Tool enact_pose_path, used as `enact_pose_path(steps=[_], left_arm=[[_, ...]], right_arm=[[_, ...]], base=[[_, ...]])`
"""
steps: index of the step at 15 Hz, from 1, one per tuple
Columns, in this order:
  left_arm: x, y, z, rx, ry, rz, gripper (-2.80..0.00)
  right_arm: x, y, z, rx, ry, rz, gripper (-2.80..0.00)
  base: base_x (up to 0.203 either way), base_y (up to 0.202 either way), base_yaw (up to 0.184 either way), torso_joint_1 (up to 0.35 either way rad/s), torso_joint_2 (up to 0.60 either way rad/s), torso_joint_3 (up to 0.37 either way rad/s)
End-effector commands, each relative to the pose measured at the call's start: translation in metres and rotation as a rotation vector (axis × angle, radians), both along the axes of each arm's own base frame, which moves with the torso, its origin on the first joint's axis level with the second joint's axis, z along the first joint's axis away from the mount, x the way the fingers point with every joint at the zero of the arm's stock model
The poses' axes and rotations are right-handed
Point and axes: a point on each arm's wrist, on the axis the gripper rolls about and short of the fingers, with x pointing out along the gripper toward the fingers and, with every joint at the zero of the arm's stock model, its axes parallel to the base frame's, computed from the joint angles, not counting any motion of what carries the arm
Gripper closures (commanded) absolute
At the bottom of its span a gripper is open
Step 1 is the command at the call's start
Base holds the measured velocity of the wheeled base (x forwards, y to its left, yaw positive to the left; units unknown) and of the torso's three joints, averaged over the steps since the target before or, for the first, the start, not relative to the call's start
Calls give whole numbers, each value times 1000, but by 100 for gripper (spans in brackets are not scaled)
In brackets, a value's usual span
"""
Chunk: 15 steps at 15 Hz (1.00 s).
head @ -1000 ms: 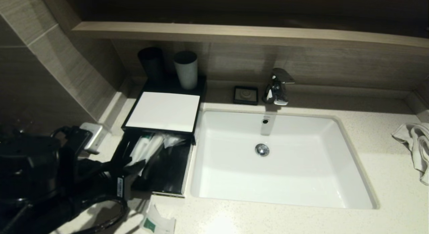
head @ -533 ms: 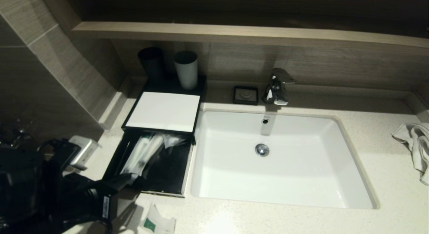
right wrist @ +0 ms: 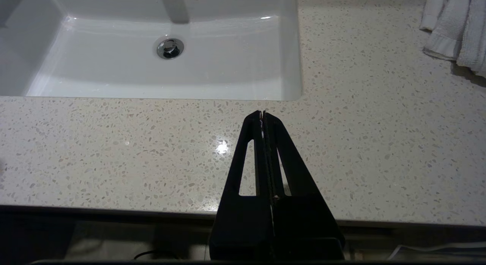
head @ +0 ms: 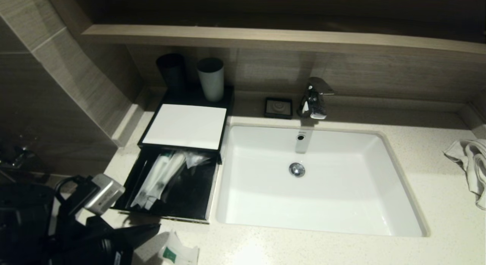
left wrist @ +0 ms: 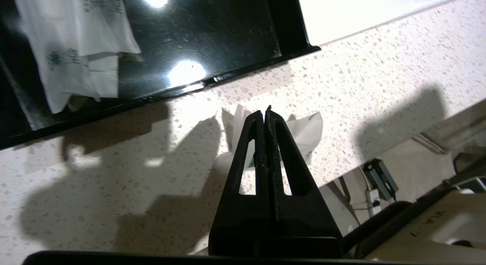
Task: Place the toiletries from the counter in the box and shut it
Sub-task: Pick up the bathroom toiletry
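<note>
Dim overall, upper wall near black. Light from above: sink (head: 322, 181) brightest, white panel of box (head: 186, 125) blown out. Glare spots on glossy drawer floor (left wrist: 186, 71) and counter (right wrist: 222, 147). Hard-edged dark shadows across counter near its front edge. Left arm (head: 76, 234) underexposed, detail lost. Straight lines bow at head view edges.

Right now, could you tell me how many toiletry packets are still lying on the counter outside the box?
1: a sachet lies on the counter in front of the box's open drawer. The left arm may hide others.
</note>
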Motion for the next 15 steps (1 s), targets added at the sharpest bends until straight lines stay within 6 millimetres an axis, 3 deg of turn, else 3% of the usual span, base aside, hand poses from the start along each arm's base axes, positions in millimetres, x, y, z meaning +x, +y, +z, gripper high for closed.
enact_pose_path(steps=[1,9,15], left_arm=[[-1,-1,-4,2,38,-31,0],[14,-9,-21,72,162,-33,0],[18,-11,-22,78,168,-30,0]], right_arm=[[0,0,0,1,2,0,0],[0,0,0,1,2,0,0],[0,0,0,1,2,0,0]], base=[[0,0,0,0,0,0],[0,0,0,0,0,0],[0,0,0,0,0,0]])
